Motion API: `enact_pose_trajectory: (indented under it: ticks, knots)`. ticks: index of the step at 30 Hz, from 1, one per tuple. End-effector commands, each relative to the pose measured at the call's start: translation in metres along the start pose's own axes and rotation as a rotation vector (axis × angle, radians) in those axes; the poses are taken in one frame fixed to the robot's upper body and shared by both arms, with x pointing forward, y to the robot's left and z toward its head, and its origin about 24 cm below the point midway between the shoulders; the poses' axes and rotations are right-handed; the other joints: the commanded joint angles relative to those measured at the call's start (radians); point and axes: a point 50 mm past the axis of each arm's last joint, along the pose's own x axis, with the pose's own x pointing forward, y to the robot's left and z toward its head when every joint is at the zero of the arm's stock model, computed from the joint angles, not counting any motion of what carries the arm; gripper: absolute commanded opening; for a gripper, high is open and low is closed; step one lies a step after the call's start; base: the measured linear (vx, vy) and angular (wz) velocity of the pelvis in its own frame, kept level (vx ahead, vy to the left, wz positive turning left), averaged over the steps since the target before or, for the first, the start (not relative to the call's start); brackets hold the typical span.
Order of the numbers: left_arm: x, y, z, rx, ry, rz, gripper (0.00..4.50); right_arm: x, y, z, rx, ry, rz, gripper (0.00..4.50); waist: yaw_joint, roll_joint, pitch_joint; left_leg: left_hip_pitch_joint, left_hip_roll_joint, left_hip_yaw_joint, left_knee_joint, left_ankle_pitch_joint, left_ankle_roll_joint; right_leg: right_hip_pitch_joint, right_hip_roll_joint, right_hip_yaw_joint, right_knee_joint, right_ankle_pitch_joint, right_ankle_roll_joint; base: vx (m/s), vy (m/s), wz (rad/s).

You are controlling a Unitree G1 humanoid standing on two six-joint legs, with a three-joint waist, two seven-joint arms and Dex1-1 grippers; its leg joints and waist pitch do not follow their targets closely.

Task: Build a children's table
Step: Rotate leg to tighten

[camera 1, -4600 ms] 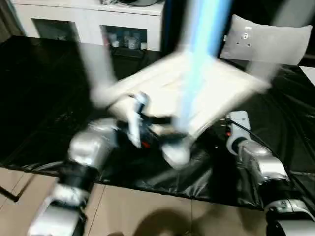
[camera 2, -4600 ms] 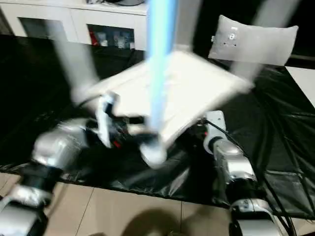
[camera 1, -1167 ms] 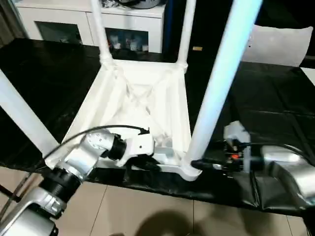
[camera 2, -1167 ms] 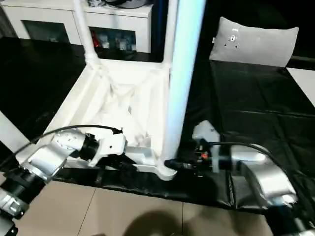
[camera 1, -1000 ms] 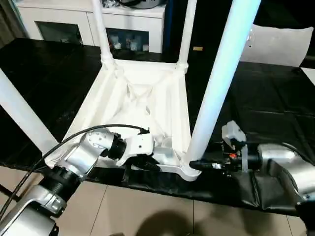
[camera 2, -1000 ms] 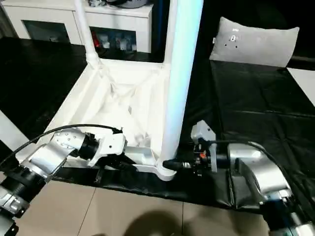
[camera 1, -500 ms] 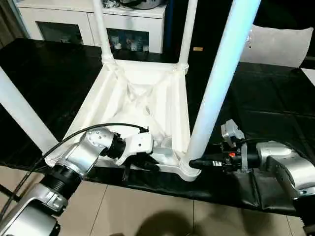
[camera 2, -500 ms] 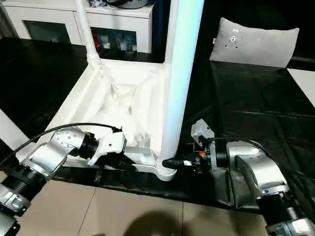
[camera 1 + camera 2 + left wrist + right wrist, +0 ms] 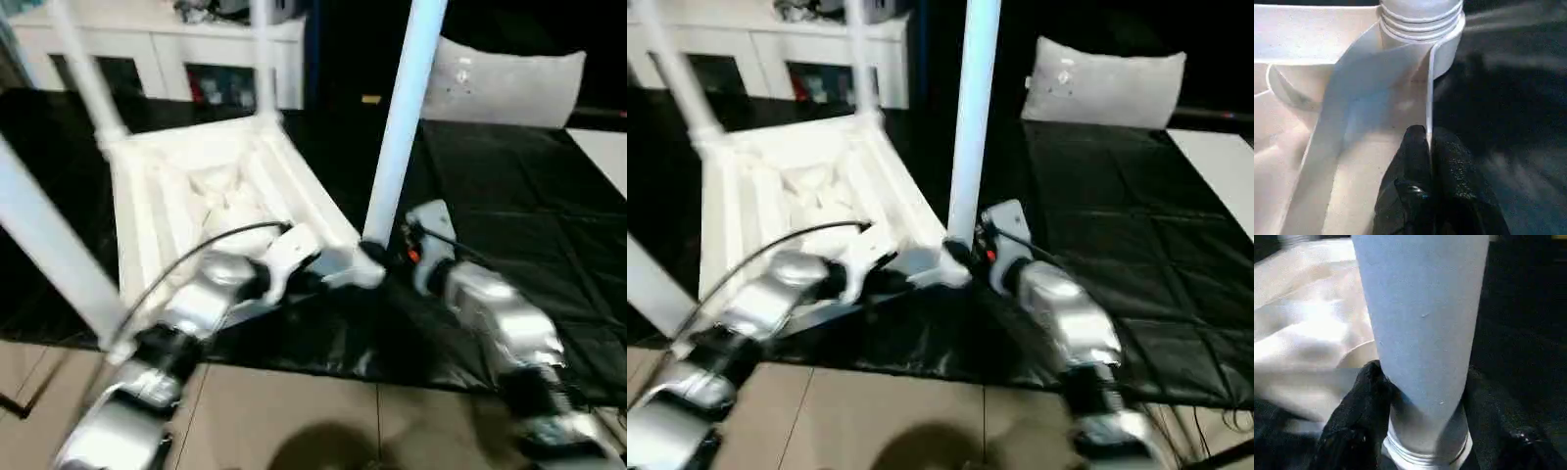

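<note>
**A:** Starting at the left, what's the step in hand?

**B:** The children's table lies upside down on the black sheet, ribbed underside up, with all the legs I can see seated and rising out of frame. The left gripper is clenched on the thin rim of the tabletop, just beside the near corner socket. I'd judge assembly as good as done and the near right leg being turned tight in its socket.

**A:** And on the right?

**B:** The right gripper straddles the base of the near leg, a finger on each side, grasping it just above the socket.

**A:** Next move?

**B:** Probably letting go of the leg with the right gripper; the table stays upside down.

**A:** Which way does it point?

**B:** Legs up, their long axes roughly vertical; the tabletop's long side runs away from the robot, skewed left.
</note>
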Motion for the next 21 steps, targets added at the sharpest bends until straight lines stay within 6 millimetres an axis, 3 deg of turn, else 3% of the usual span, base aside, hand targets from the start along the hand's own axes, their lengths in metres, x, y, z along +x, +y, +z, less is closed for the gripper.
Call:
enact_pose_trajectory:
  ticks: [1, 2, 4, 5, 14, 18, 21]
  knots:
    - [0.012, -0.008, 0.024, 0.028, -0.075, 0.022, 0.00, 0.011, 0.028, -0.016, -0.022, 0.077, 0.068, 1.93, 0.008, -0.005, -0.057, 0.002, 0.034, -0.017, -0.077, -0.210, 0.009, 0.039, -0.070, 0.037, -0.101, -0.429, -0.116, 0.000, 0.000, 0.00]
    - [0.013, -0.009, 0.025, 0.046, -0.076, 0.027, 0.00, 0.011, 0.031, -0.015, -0.032, 0.062, 0.084, 1.93, 0.010, -0.006, -0.059, 0.000, 0.036, -0.014, -0.076, -0.207, 0.015, 0.040, -0.070, 0.040, -0.096, -0.374, -0.129, 0.000, 0.000, 0.00]
    - [0.012, -0.008, 0.024, 0.066, -0.065, 0.032, 0.00, 0.008, 0.030, -0.011, -0.017, 0.005, 0.093, 2.47, 0.015, -0.006, -0.062, -0.003, 0.036, -0.013, -0.075, -0.181, 0.027, 0.047, -0.071, 0.044, -0.087, -0.288, -0.152, 0.000, 0.000, 0.00]
    - [0.011, -0.006, 0.022, 0.076, -0.058, 0.032, 0.00, 0.006, 0.027, -0.009, -0.010, -0.015, 0.087, 2.47, 0.016, -0.007, -0.062, -0.007, 0.035, -0.012, -0.075, -0.162, 0.035, 0.051, -0.071, 0.044, -0.084, -0.253, -0.164, 0.000, 0.000, 0.00]
    - [-0.011, 0.007, 0.000, 0.162, -0.029, -0.043, 0.00, -0.029, -0.013, -0.002, -0.034, -0.073, 0.192, 3.29, 0.030, -0.004, -0.060, -0.010, 0.038, -0.012, -0.077, -0.159, 0.057, 0.059, -0.073, 0.042, -0.086, -0.258, -0.160, 0.000, 0.000, 0.00]
    - [-0.021, 0.003, -0.008, 0.236, -0.020, -0.185, 0.00, -0.049, -0.027, -0.002, -0.137, -0.027, 0.340, 3.68, 0.030, -0.001, -0.058, -0.007, 0.042, -0.013, -0.077, -0.183, 0.062, 0.055, -0.075, 0.042, -0.091, -0.299, -0.159, 0.000, 0.000, 0.00]
    - [-0.028, -0.001, -0.013, 0.287, 0.001, -0.305, 0.00, -0.060, -0.034, 0.000, -0.191, 0.005, 0.434, 3.94, 0.032, -0.005, -0.058, -0.006, 0.043, -0.011, -0.077, -0.184, 0.060, 0.054, -0.075, 0.043, -0.088, -0.286, -0.175, 0.000, 0.000, 0.00]
